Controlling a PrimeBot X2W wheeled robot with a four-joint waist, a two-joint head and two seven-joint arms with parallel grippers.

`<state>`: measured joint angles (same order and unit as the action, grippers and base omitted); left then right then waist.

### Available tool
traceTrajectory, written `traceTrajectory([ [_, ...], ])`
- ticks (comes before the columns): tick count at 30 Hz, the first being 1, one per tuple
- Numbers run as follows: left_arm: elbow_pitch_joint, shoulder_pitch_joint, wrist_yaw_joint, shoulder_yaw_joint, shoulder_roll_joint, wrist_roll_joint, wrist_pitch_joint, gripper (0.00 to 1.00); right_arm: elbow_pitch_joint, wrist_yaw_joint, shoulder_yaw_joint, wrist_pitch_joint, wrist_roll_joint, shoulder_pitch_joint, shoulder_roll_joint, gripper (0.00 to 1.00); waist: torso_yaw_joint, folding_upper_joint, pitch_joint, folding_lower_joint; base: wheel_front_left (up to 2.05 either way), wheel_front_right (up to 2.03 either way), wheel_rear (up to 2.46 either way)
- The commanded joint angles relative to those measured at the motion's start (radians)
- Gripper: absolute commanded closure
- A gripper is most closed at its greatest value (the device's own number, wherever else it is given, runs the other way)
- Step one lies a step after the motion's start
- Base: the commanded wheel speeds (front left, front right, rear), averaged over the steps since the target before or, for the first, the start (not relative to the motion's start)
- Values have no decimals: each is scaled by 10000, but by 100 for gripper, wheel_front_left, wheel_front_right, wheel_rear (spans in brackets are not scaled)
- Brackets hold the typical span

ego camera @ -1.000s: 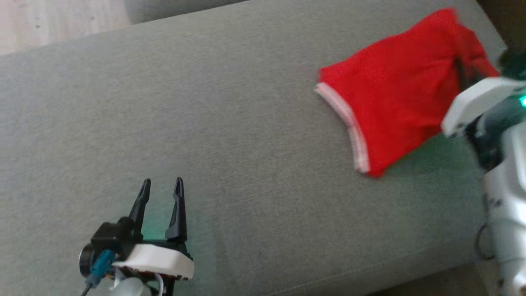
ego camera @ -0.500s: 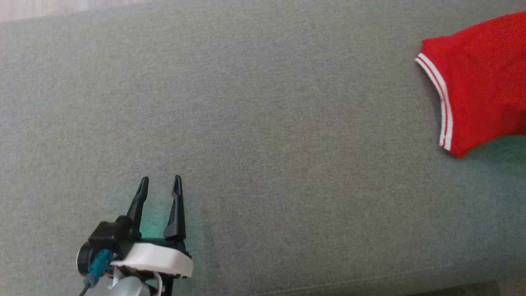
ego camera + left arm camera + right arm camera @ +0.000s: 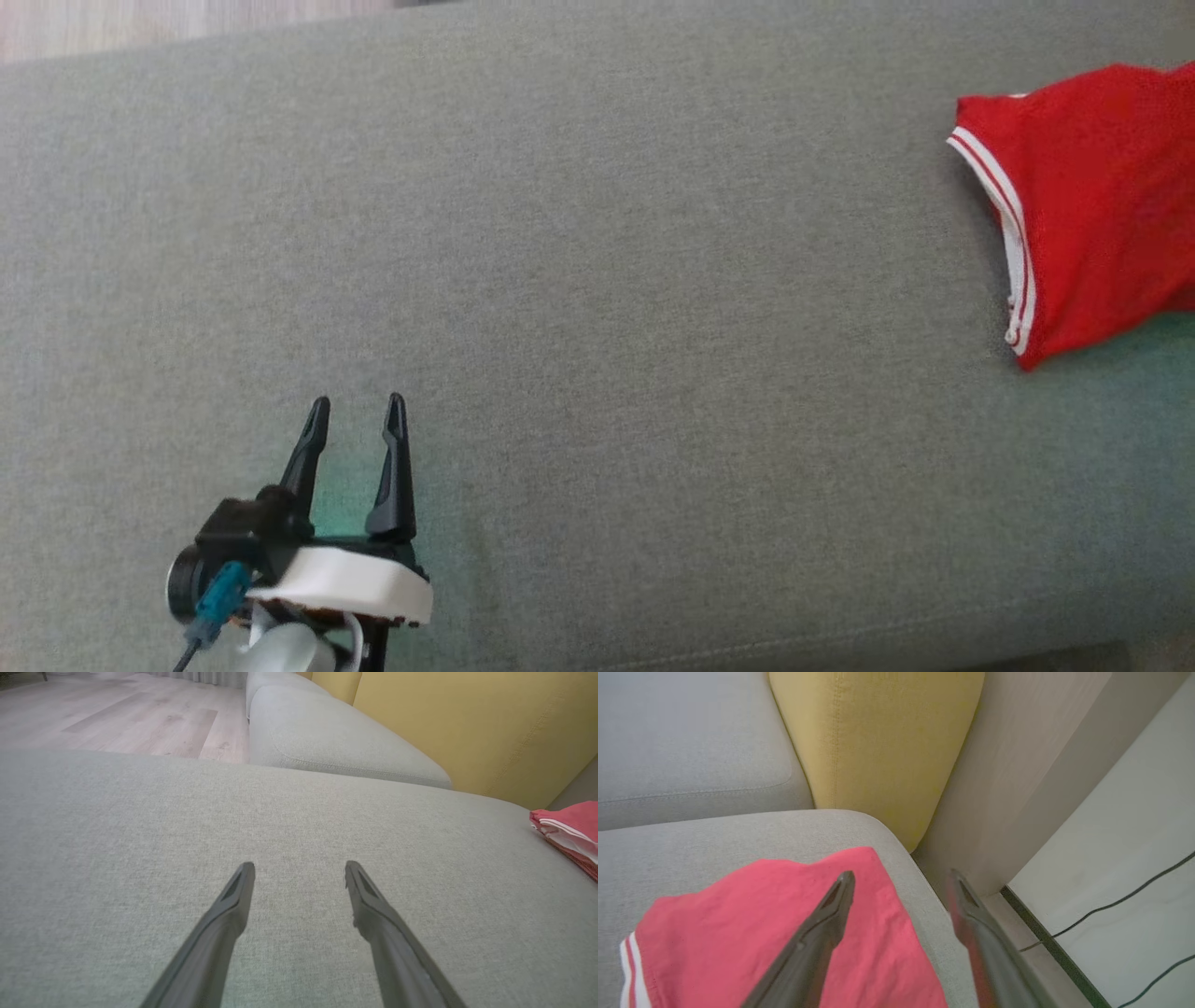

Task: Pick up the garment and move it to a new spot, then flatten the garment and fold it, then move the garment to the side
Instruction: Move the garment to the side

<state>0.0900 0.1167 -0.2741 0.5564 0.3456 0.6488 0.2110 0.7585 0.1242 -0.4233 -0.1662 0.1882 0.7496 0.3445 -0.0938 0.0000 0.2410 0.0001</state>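
Red fabric garment with white-striped trim (image 3: 1092, 205) lies at the right end of the wide grey woven sofa seat (image 3: 597, 280), well to the right of the left gripper's fingers and partly beneath the right gripper's; the seat spreads out under and ahead of both pairs of fingers; a tall mustard-yellow upholstered backrest (image 3: 878, 742) stands beyond the fingertips in both wrist views, up and to the right of the left pair, straight ahead of the right pair; a second rounded grey cushion (image 3: 327, 737) sits beyond the left fingertips, with pale wood-plank floor (image 3: 117, 714) to its left; a flat beige side panel (image 3: 1017, 765) rises past the right fingertips on their right; in the left wrist view the garment shows layered edges, red over white, far off to the right of the fingers; the left gripper (image 3: 358, 399) hovers over bare seat with its two dark fingers spread wide and nothing between them; the right gripper (image 3: 902, 874) also has its fingers wide apart, gripping nothing, one finger above the red cloth near its far corner, the other, blurred, out past the seat's rounded edge; whether that first finger touches the cloth cannot be told.
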Motion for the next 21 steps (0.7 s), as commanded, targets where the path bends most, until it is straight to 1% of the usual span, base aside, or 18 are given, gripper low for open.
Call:
traceTrajectory([
  [1,-287,240,-51,-335,255,-23,10,0,-388,65,268,144,30,339,26,0,-82,0,-139,-1,0,0,0],
  [5,-299,180,-55,-319,235,6,36,0,-592,65,841,279,-324,319,-299,0,-147,0,-469,-1,0,0,0],
  [11,-260,16,-65,-509,201,106,204,0,-1383,65,1955,613,-1060,-257,-630,0,-46,0,-1251,-1,0,0,0],
  [16,-159,-309,-43,-686,87,254,333,0,-2366,65,2639,842,-1736,-1341,-1096,0,234,0,-2083,-1,0,0,0],
  [21,-67,-699,-34,-865,-9,300,424,0,-3692,65,3189,1108,-2181,-2921,-1876,0,658,0,-2678,-1,0,0,0],
])
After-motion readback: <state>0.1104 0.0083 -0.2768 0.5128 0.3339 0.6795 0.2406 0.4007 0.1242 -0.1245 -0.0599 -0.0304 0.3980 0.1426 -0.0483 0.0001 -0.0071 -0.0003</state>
